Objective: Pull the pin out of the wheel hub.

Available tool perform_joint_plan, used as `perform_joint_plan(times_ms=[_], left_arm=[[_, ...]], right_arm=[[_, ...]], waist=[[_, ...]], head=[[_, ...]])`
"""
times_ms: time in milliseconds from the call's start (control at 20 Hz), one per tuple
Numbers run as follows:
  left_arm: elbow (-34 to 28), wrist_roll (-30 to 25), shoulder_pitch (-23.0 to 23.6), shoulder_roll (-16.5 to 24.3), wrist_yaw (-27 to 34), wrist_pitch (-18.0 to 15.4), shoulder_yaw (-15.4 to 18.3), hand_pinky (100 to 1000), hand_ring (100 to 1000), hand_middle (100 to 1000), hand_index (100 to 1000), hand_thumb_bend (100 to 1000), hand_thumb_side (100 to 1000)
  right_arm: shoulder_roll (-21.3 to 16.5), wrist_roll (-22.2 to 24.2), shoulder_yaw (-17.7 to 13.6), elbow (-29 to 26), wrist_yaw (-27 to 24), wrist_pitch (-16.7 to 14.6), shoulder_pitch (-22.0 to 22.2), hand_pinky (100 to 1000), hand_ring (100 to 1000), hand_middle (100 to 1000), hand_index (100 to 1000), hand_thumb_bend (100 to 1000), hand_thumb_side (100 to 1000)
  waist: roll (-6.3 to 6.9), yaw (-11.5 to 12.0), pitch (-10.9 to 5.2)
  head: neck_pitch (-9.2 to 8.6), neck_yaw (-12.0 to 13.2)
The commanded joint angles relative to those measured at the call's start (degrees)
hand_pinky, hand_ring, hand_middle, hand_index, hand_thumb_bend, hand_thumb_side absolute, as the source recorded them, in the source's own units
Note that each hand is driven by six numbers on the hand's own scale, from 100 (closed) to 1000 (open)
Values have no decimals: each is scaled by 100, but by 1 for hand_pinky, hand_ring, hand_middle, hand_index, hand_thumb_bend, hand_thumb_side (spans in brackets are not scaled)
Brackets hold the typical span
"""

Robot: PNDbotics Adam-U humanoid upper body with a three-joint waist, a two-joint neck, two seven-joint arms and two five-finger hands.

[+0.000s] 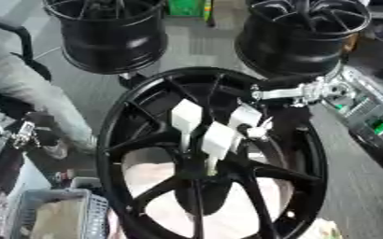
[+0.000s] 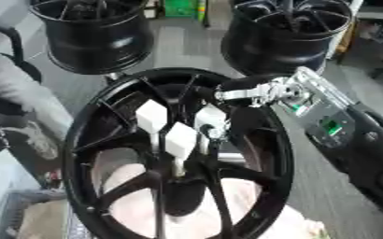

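Right arm in, robot hand at centre — left visible at the left edge.
Right arm enters from the right, silver wrist joint (image 1: 297,93) near level; the right robot hand (image 1: 209,128) hangs below it with pale fingers (image 1: 186,115) pointing down — whether they curl can't be told.

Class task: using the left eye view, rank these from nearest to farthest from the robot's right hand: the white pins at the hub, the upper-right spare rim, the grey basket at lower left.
Right hand, reaching from the right:
1. White pins, just left and below.
2. Upper-right spare rim, directly above.
3. Grey basket, far lower left.
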Motion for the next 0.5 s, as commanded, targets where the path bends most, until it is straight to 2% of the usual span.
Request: perform_joint_plan(times_ms=[50, 350, 500], left_arm=[[-85, -12, -52, 81, -1, -7, -14, 657, 618, 637, 730, 100, 802], [-87, -17, -48, 79, -3, 1, -16, 657, 618, 637, 730, 100, 804], [-90, -21, -47, 78, -4, 5, -16, 657, 618, 637, 730, 100, 804]], right_arm=[[-70, 57, -4, 14, 144, -34, -36, 457, 627, 722, 838, 100, 523], [-5, 55, 17, 34, 411, -111, -8, 315, 546, 652, 750, 100, 382], [20, 8, 21, 49, 551, -149, 4, 225, 486, 589, 667, 100, 239]], waist=[[17, -7, -42], [8, -1, -42], [3, 5, -41]], head=[[-14, -16], [-14, -28], [-14, -27]])
